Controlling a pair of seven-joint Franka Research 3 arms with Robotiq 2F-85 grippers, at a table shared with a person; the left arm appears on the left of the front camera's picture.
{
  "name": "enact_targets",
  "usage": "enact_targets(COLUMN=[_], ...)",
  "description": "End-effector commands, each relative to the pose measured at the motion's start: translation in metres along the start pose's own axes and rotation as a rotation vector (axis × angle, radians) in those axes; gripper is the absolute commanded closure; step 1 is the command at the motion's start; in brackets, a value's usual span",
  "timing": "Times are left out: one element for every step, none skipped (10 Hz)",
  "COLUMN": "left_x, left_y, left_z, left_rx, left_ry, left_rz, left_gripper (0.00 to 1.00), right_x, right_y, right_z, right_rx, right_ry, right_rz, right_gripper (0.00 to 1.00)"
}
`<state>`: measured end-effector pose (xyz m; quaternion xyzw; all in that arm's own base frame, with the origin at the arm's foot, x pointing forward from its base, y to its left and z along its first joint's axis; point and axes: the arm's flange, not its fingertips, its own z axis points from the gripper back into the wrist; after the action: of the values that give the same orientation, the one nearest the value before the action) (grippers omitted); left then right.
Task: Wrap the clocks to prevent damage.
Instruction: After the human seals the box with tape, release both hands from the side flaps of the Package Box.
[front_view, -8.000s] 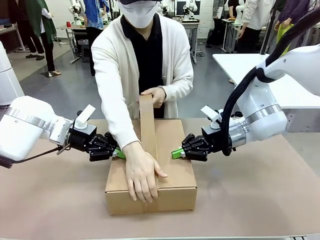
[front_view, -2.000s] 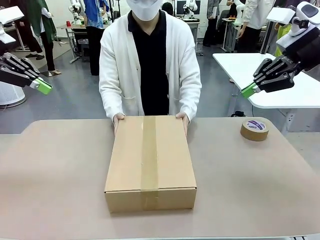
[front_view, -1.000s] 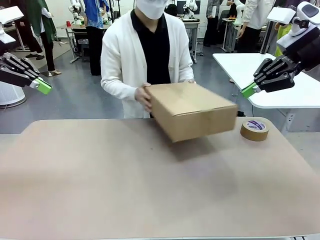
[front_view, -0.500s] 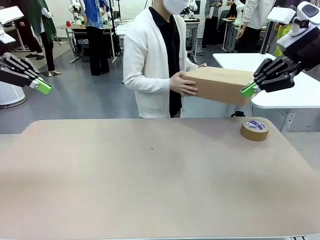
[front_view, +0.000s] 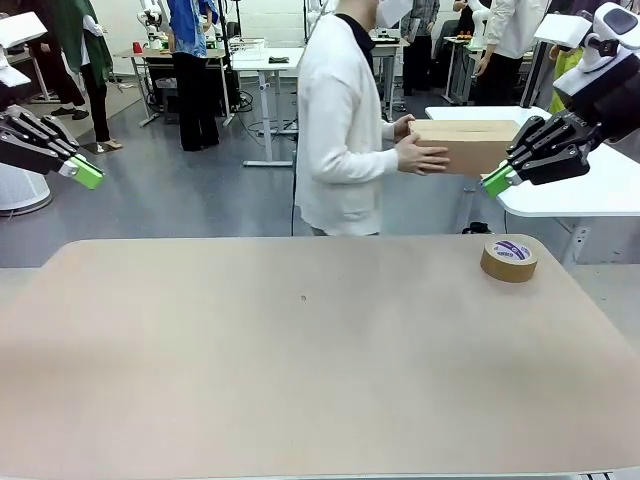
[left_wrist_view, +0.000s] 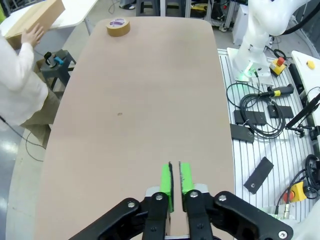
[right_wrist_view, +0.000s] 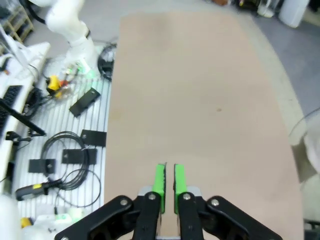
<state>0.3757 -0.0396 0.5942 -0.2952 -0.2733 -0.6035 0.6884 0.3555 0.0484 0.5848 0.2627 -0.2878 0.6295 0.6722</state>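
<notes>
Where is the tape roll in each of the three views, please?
Front view: tape roll lies at the table's far right, below the right gripper.
Left wrist view: near the top left, at the table's end.
Right wrist view: not in it.
Shared landmark: the brown table.

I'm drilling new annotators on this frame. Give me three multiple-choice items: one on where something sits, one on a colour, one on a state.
1. Where is the roll of tape?
A. On the brown table, near its far right corner
B. In the person's hands
C. On the white side table

2. What colour is the person's cardigan?
A. Black
B. White
C. Green

3. Where is the cardboard box now?
A. Flat on the brown table
B. Carried in the person's hands
C. Clamped by the robot's jaws

Key: 1 A, the roll rests on the brown top; 2 B, the sleeve and body are white; 3 B, both hands hold it, off the table.
</notes>
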Motion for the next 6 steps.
enact_targets(left_x=[-0.0012, -0.0019, -0.0026, -0.0021, -0.0022, -0.0025], left_y=[0.0001, -0.0019, -0.0026, -0.0012, 0.0002, -0.0001], left_z=[0.0020, 0.0015, 0.0010, 0.0017, 0.0017, 0.0008], left_rx=[-0.008, -0.005, -0.005, -0.007, -0.008, -0.005], left_ry=[-0.002, -0.002, -0.001, 0.002, 0.003, 0.000], left_rz=[-0.017, -0.018, -0.017, -0.016, -0.013, -0.010], left_gripper=[0.00, 0.00, 0.00, 0.19, 0.10, 0.00], right_x=[-0.0014, -0.0019, -0.0020, -0.0016, -0.0018, -0.0022], right_y=[0.0019, 0.0031, 0.0039, 0.0036, 0.0033, 0.0038], right_z=[-0.0022, -0.0026, -0.0030, -0.0034, -0.0038, -0.0038], right_rx=[0.004, 0.006, 0.009, 0.012, 0.014, 0.016], right_ry=[0.014, 0.020, 0.022, 0.024, 0.025, 0.027], right_rz=[0.012, 0.011, 0.010, 0.007, 0.003, 0.001], right_gripper=[0.00, 0.37, 0.00, 0.00, 0.00, 0.00])
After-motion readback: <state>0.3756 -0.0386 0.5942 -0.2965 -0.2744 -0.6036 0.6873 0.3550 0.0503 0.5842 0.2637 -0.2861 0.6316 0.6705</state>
